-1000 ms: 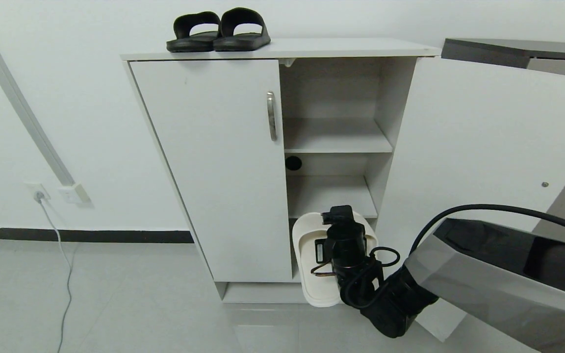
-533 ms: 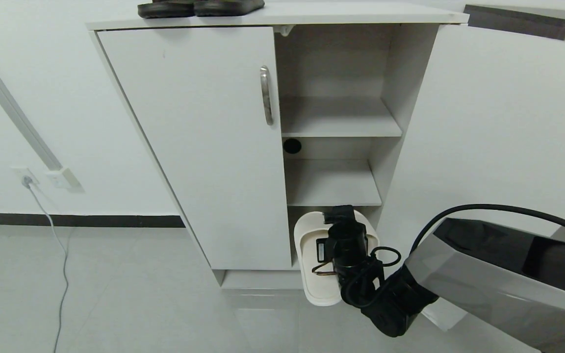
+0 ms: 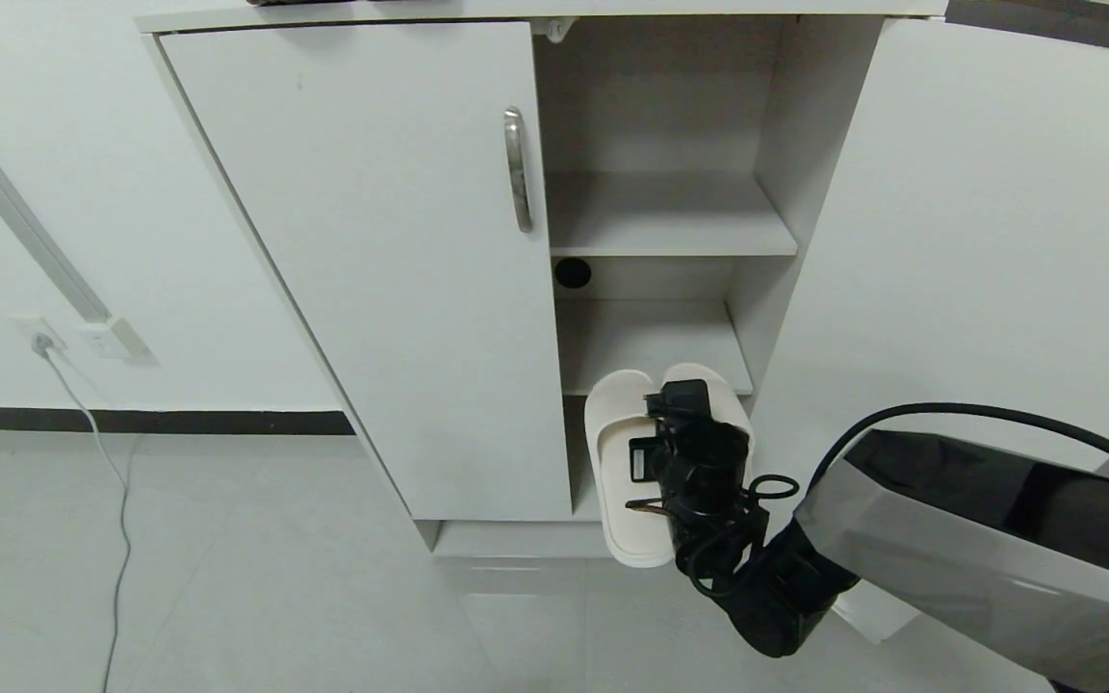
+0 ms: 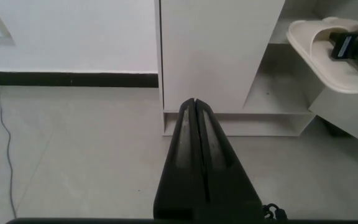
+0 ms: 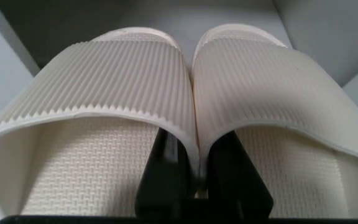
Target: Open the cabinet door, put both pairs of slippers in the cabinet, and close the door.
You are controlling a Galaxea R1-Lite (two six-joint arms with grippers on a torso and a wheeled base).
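The slippers [image 3: 617, 462] are clamped by the right gripper [image 3: 675, 399], the open cabinet [image 3: 372, 241] apparently just ahead of it. The left gripper [image 4: 194, 109] is held closed.

This looks like a room in a home, maybe by the front door. A white cabinet [image 3: 372, 241] with shelves [image 3: 660, 217] stands against a plain white wall [image 3: 54, 115], with white slippers [image 3: 617, 452] at its open side. The floor [image 3: 227, 597] has grey tiles. On the left, a cord [image 3: 121, 539] is plugged into a wall socket [image 3: 38, 339].
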